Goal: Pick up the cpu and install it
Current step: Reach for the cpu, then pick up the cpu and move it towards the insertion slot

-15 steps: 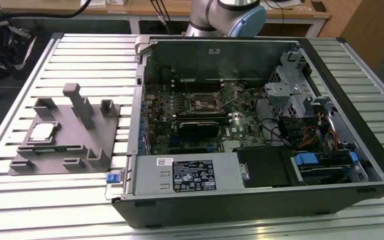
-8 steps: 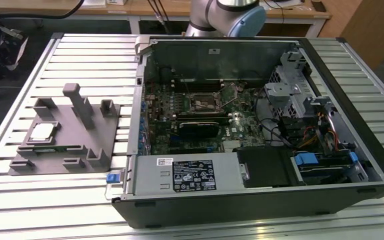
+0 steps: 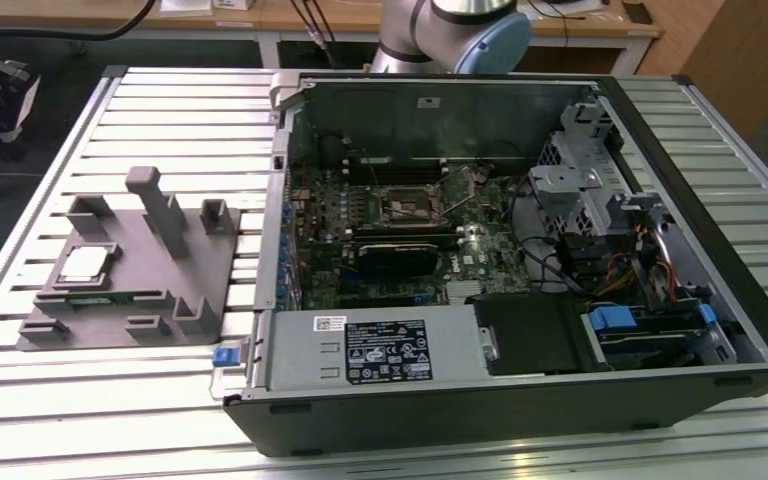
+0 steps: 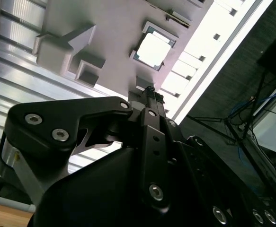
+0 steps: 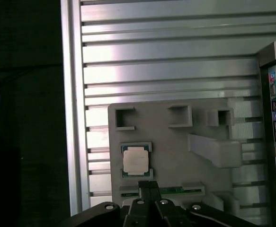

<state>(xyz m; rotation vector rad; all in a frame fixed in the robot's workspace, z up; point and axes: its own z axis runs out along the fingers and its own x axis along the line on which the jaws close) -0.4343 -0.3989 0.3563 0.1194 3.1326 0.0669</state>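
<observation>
The cpu [image 3: 87, 264], a small square chip with a pale metal top, lies flat in a recess of the grey fixture [image 3: 157, 300] on the exterior view's left. Both wrist views look down on the cpu [image 4: 153, 49] [image 5: 137, 160] in its fixture [image 4: 104, 28] [image 5: 175, 151]. My gripper [image 5: 149, 189] [image 4: 152, 94] hangs well above the fixture, its black fingers pressed together and holding nothing, with the tips beside the chip in the picture. The motherboard socket [image 3: 408, 205] sits inside the open computer case [image 3: 704, 200].
The case lies on a slatted aluminium table [image 3: 157, 110] on the exterior view's right, with its power supply [image 3: 371, 350] at the front and drive cages [image 3: 598, 170] inside. Upright blocks [image 3: 157, 200] rise from the fixture. The arm's base [image 3: 451, 30] stands behind the case.
</observation>
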